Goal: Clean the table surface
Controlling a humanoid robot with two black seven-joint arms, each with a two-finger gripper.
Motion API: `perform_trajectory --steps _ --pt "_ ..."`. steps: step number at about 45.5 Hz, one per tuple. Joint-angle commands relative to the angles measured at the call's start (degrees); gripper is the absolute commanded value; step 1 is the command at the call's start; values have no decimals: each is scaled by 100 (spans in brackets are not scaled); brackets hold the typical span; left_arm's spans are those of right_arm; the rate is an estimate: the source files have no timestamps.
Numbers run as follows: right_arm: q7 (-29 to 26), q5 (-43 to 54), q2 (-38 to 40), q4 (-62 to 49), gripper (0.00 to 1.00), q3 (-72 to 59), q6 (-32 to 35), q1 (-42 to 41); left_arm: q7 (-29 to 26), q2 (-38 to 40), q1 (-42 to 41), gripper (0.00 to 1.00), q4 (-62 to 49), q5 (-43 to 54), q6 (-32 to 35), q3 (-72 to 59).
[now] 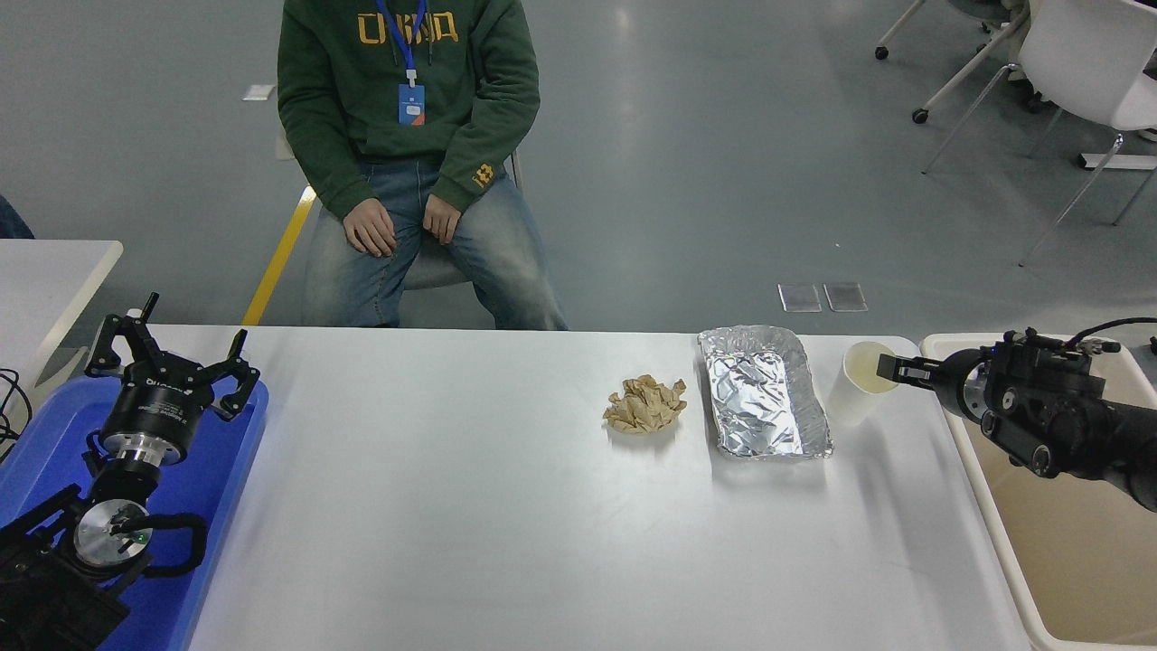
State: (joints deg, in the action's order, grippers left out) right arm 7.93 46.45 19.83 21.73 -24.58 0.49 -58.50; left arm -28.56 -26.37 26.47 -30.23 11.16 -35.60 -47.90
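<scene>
On the tabletop (506,506), which fills the lower middle of the view, three things are seen toward the far right: a crumpled brown paper wad (645,404), a foil tray (762,392) just right of it, and a white paper cup (858,383) near the tray's right side, upright by the far right corner. The right gripper (890,369) is held at the cup's rim, coming in from the right edge; its tip overlaps the rim on the right side, but whether the rim is pinched or the gripper is apart cannot be told. The right arm is stretched over a beige bin (1067,542) placed beside the tabletop's right edge. The left gripper (172,357) is parked at the lower left over a blue tray (217,506), with its fingers spread wide and nothing held. A seated person (411,163) in a green hoodie is seen behind the far edge, hands rested on the lap. A small white table (54,271) is seen at the left edge.
</scene>
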Motion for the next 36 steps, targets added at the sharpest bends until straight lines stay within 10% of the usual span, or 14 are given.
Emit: perform_trajectory --steps 1,36 --pt "112 -118 -49 112 71 -11 30 -48 0 0 7 100 0 0 0 0" --pt "227 -39 -40 77 0 -143 232 -92 0 0 7 100 0 0 0 0"
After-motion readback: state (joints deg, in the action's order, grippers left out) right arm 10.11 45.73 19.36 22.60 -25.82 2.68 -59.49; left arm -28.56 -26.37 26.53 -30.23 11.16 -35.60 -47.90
